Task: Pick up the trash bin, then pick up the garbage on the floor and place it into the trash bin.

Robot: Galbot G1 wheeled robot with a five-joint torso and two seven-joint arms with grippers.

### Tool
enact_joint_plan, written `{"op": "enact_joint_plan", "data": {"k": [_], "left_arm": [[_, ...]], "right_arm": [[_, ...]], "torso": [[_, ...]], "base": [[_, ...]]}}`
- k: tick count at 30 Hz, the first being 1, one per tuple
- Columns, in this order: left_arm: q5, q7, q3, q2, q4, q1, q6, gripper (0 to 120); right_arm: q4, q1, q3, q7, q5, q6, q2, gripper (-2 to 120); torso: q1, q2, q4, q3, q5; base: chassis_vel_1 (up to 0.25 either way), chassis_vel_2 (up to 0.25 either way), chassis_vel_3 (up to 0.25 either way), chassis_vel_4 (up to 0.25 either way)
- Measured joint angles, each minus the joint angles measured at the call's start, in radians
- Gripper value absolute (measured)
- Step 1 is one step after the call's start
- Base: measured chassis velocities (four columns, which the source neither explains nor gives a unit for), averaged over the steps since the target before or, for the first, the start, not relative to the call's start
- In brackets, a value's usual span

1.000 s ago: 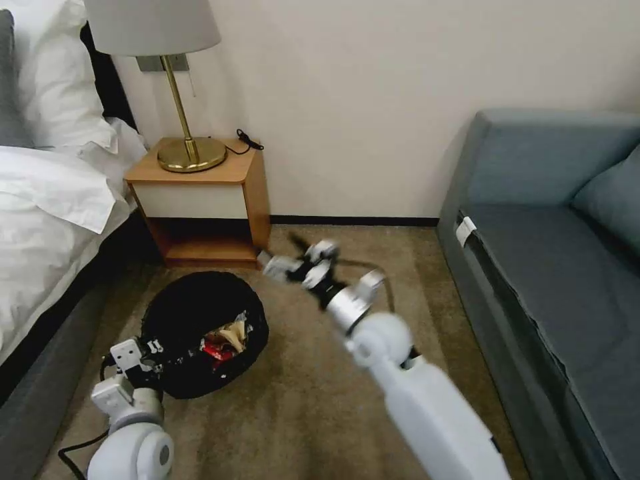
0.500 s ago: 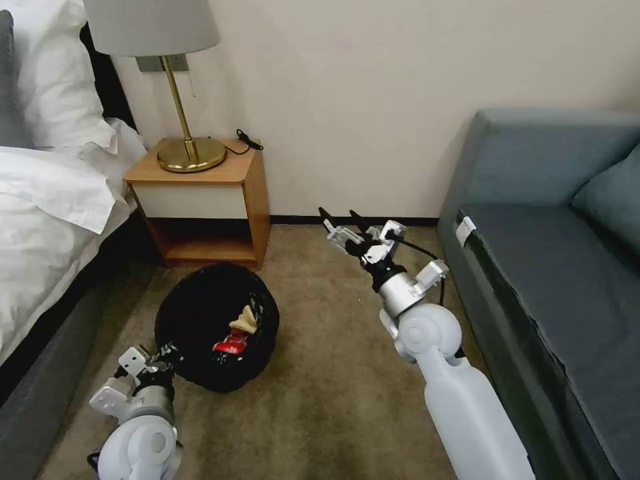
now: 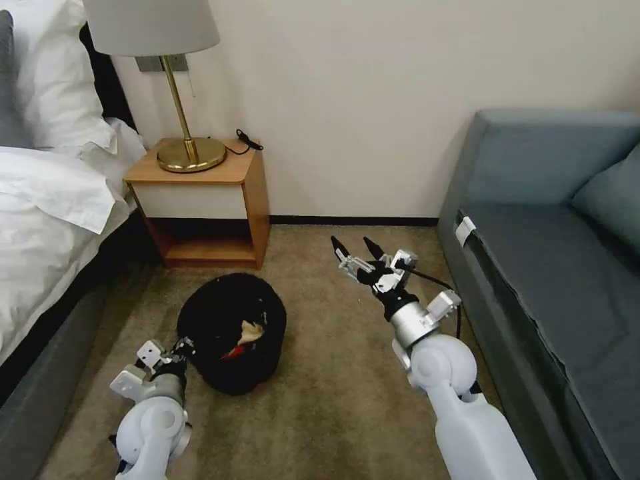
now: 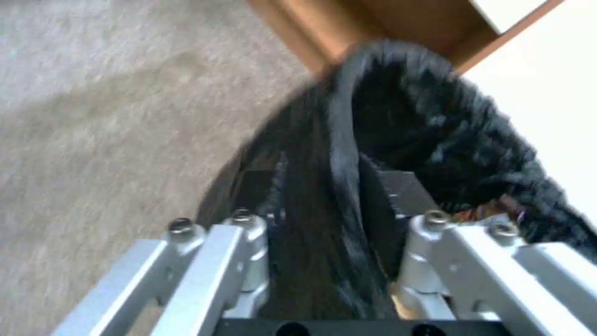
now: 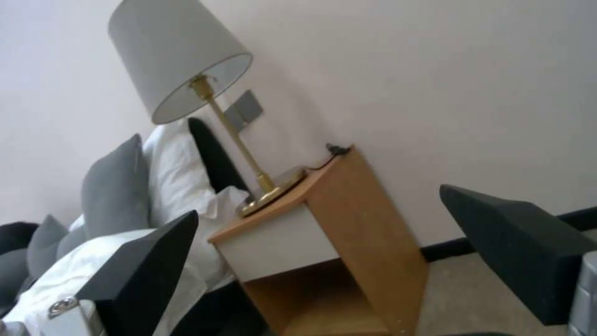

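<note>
Bin [image 3: 230, 333] shifted right, rim being released by left end effector [image 3: 181, 348]; right end effector [image 3: 357, 248] spread, apart.

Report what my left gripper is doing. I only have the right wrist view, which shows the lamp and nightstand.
Observer: The left gripper is opening on the rim of the trash bin, with one of its fingers inside the liner and one outside.
Operator: Give me the bin's attitude.
Observer: It is tilted, with its mouth turned toward the head camera, over the carpet in front of the nightstand.
Operator: List what is in it.
Observer: A red wrapper and a pale crumpled piece lie inside.
</note>
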Motion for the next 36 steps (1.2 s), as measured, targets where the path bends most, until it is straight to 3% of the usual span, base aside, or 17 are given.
{"op": "enact_joint_plan", "data": {"k": [5,7,8,13,14,17,18,20,22,25,29,36], "left_arm": [[0.098,0.049,0.003,0.045,-0.005,-0.013,-0.009,55],[0.216,0.092,0.004,0.075,-0.007,-0.02,-0.036,67],[0.216,0.092,0.004,0.075,-0.007,-0.02,-0.036,67],[0.599,0.221,-0.001,0.131,-0.029,0.018,-0.17,88],[0.599,0.221,-0.001,0.131,-0.029,0.018,-0.17,88],[0.763,0.263,0.002,0.136,-0.059,0.066,-0.27,98],[0.763,0.263,0.002,0.136,-0.059,0.066,-0.27,98],[0.867,0.287,0.005,0.118,-0.086,0.103,-0.349,100],[0.886,0.291,0.008,0.109,-0.095,0.114,-0.365,100],[0.921,0.294,0.025,0.063,-0.132,0.146,-0.408,100],[0.93,0.293,0.034,0.036,-0.151,0.165,-0.422,100],[0.921,0.288,0.043,0.021,-0.159,0.185,-0.422,100]], "right_arm": [[0.02,-0.031,0.022,0.02,-0.028,-0.008,0.004,100],[0.026,-0.051,0.035,0.04,-0.05,-0.01,0.007,100],[0.026,-0.051,0.035,0.04,-0.05,-0.01,0.007,100],[0.047,-0.107,0.062,0.117,-0.099,-0.027,0.013,100],[0.047,-0.107,0.062,0.117,-0.099,-0.027,0.013,100],[0.072,-0.166,0.081,0.136,-0.134,-0.027,0.016,100],[0.072,-0.166,0.081,0.136,-0.134,-0.027,0.016,100],[0.1,-0.217,0.1,0.137,-0.174,-0.026,0.028,100],[0.109,-0.231,0.106,0.137,-0.184,-0.025,0.036,100],[0.145,-0.284,0.141,0.141,-0.218,-0.015,0.082,100],[0.175,-0.333,0.166,0.153,-0.227,-0.007,0.137,100],[0.181,-0.382,0.176,0.156,-0.247,0.023,0.18,100]], "torso": [[0.0,0.0,0.0001,0.0,0.0],[0.0,0.0,0.0,0.0,0.0],[0.0,0.0,0.0,0.0,0.0],[0.0,0.0,0.0,0.0,0.0],[0.0,0.0,0.0,0.0,0.0],[0.0,0.0,0.0001,0.0,0.0],[0.0,0.0,0.0001,0.0,0.0],[0.0,0.0,-0.0002,0.0,0.0001],[0.0,0.0,0.0,0.0,0.0001],[0.0,0.0,0.0001,0.0,0.0002],[0.0,0.0,-0.0001,0.0,0.0002],[0.0,0.0,0.0,0.0,0.0]], "base": [[0.0,0.0,0.0,0.0],[0.0,0.0,0.0,0.0],[0.0,0.0,0.0,0.0],[0.0,0.0,0.0,0.0],[0.0,0.0,0.0,0.0],[0.0,0.0,0.0,0.0],[0.0,0.0,0.0,0.0],[0.0,0.0,0.0,0.0],[0.0,0.0,0.0,0.0],[0.0,0.0,0.0,0.0],[0.0,0.0,0.0,0.0],[0.0,0.0,0.0,0.0]]}}
